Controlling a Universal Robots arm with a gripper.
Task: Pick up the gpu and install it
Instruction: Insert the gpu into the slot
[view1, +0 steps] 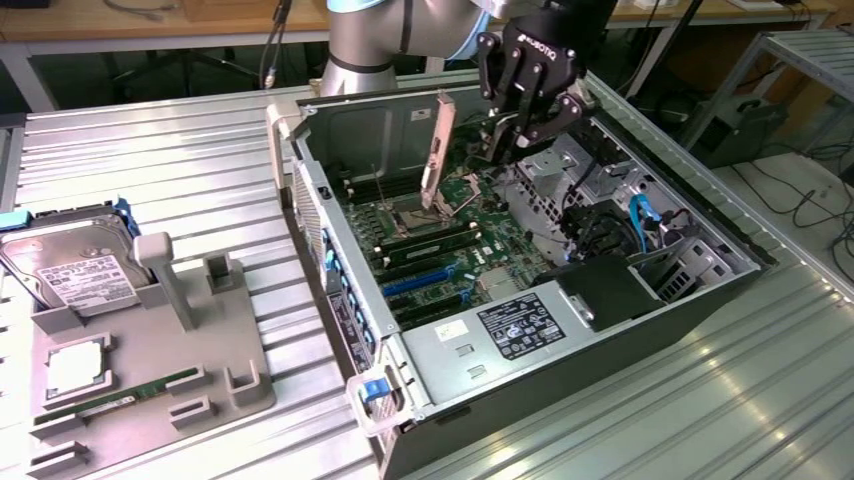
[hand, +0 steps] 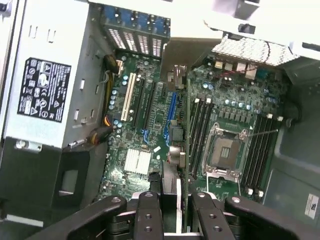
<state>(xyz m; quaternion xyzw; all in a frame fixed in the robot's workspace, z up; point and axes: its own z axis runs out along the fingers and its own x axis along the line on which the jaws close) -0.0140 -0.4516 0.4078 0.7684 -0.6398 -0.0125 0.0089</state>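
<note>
Holding the gpu (hand: 177, 172) clenched in the gripper (hand: 177, 212) by its upper edge; hanging edge-on straight below, over the motherboard (hand: 150, 120). Likely light, stiff but fragile: best pinched on bare board edge, clear of components and connector contacts.

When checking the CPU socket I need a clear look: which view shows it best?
The wrist view: it looks down onto the CPU socket, face-on. The exterior view shows the socket at a slant inside the case.
</note>
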